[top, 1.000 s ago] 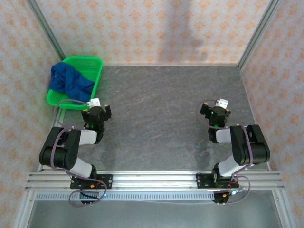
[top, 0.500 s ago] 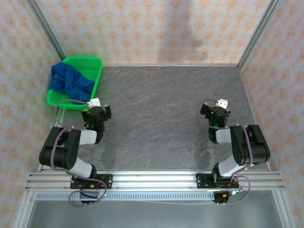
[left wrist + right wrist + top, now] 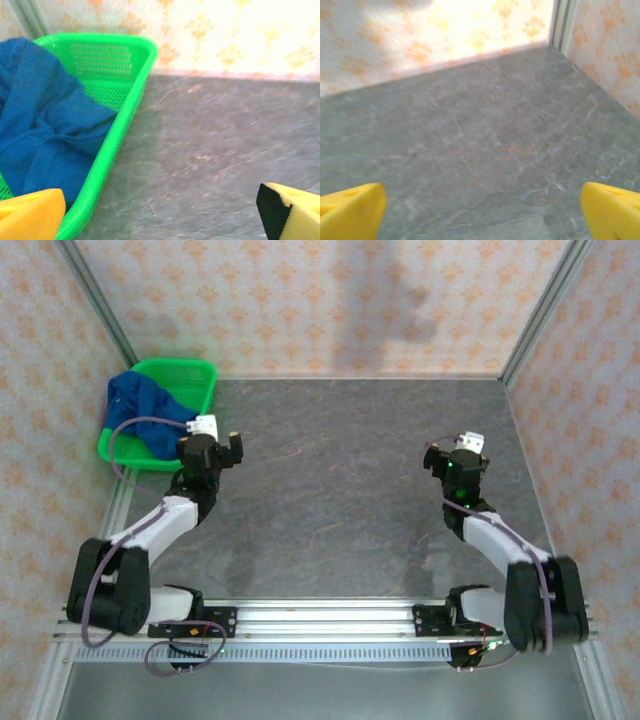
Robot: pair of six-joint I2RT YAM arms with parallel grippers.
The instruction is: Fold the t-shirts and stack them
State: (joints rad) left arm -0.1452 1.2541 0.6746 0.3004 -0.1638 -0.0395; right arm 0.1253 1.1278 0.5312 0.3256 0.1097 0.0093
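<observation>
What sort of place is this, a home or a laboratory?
Probably a robot test cell: arms bolted to an aluminium rail, patterned panels walling the table, one green basket holding a blue t-shirt.

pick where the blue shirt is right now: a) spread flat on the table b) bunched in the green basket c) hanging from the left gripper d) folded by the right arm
b: the shirt lies crumpled inside the basket at the far left, draping over its left rim.
</observation>
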